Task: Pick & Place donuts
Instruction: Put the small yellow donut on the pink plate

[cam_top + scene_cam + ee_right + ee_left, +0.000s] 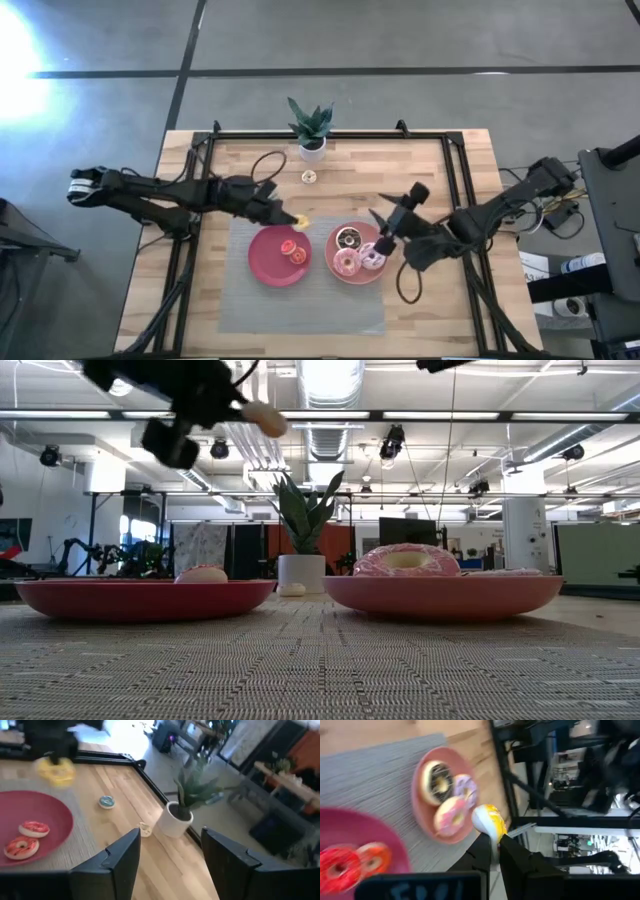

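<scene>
- Cream-yellow tiny donut (489, 820) being pinched between the left gripper (288, 217) fingers, jaws nearly closed on it; hanging above the woven grey mat (300, 300), just beyond the far rim of the left pink-red plate (262, 262); likely being carried over for a drop beside the other small ones.
- Resting already on that left plate: tiny red donut (33, 828) and tiny orange donut (21, 847), touching or nearly so; grouping suggesting small ones here, large ones on the other plate.
- Lying on the right pink-red plate (336, 240): chocolate-brown iced donut (349, 238), pink iced donut (346, 263) and pale lilac iced donut (371, 259), packed close together.
- Sitting alone on bare wood near the white potted plant (311, 130): tiny cream-white donut (106, 801), not yet collected.
- Hovering over the right plate's near-right edge: right gripper (381, 243), fingers partly open and holding nothing; probably waiting its turn.
- Being cut off in the low view: both grippers mostly out of frame at the top; small donuts on the left plate largely hidden behind its rim; exact contact between the lilac and pink donuts hard to make out.
</scene>
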